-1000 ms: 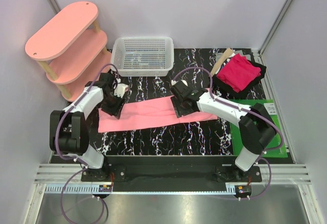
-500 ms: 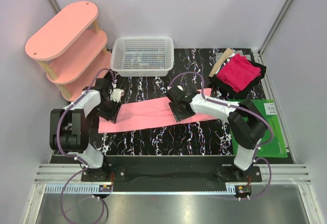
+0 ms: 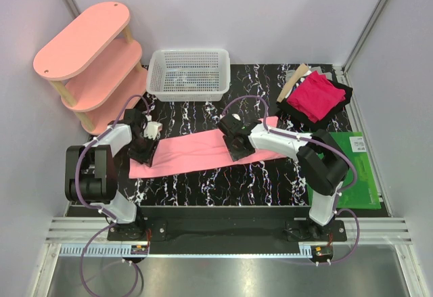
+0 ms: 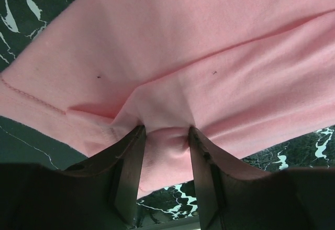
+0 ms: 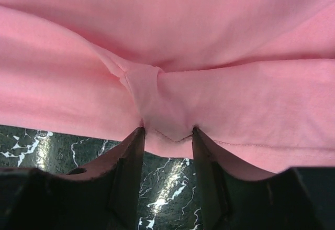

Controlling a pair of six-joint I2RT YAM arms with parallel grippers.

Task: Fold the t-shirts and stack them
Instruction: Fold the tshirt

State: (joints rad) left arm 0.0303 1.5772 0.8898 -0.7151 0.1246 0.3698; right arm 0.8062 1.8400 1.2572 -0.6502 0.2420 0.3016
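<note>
Left tool [image 4: 166, 132] and right tool [image 5: 167, 131] pinch pink t-shirt [image 3: 193, 151] edges.

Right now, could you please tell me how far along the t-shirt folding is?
Done: the salmon-pink t-shirt already lies as a long narrow band on the table. In hand: the left gripper and right gripper each pinch a fold of it. Left: folding it shorter and stacking it with the magenta-red t-shirt, which lies far right on a dark item.
</note>
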